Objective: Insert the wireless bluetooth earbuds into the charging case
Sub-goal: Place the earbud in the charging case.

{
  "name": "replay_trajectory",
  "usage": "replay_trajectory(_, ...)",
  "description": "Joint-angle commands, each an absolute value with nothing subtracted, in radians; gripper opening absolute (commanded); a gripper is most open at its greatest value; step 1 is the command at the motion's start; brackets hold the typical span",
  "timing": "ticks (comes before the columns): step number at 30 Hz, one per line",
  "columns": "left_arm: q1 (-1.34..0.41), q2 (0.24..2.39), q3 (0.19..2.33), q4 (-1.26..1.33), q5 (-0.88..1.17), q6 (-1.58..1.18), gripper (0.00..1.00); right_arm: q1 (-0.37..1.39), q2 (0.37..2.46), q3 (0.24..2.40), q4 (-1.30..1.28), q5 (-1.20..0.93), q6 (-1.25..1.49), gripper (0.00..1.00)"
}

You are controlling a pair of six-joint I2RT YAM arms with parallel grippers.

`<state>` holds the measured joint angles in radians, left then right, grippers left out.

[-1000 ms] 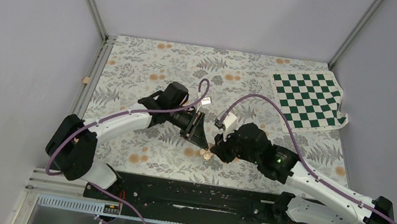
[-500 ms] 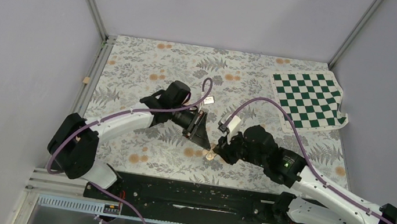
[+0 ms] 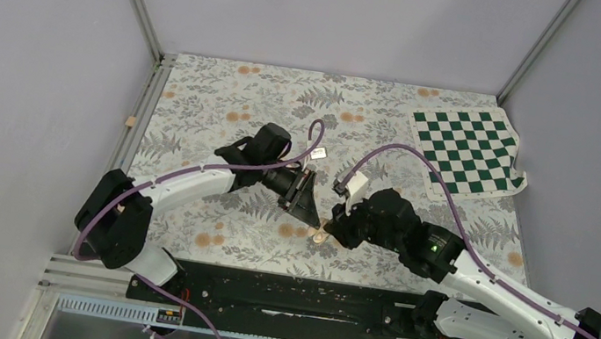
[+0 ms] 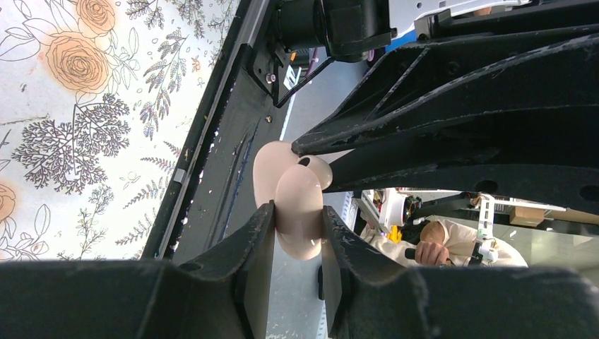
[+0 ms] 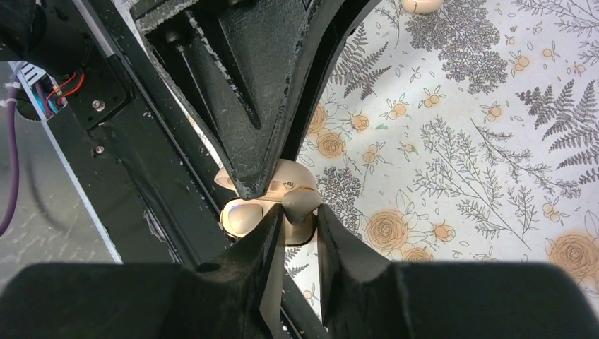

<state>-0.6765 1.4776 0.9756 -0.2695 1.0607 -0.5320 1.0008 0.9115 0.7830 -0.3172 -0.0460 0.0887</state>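
At the open charging case (image 5: 227,212), one earbud (image 5: 297,203).

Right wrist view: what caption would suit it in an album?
Right fingers pinch an earbud at the open charging case, which the left fingers grip, over a floral mat.

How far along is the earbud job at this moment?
Done: the charging case is open and clamped by the left gripper. In hand: the right gripper pinches one earbud right at the case's hollow, not visibly seated. Left: seat it, then fetch what looks like the second earbud lying on the mat, and shut the case.
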Motion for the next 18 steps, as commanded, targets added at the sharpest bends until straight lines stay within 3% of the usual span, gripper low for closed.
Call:
replay_trajectory(1, -0.687, 1.499, 0.996, -0.301, 1.01, -0.51, 0.0, 1.006, 0.882, 0.875, -0.218, -0.006, 0.147, 0.0)
replay_trajectory(18, -0.702, 1.508, 0.98, -0.307, 0.995, -0.505, 0.0, 1.006, 0.874, 0.898, -0.172, 0.104, 0.179, 0.0)
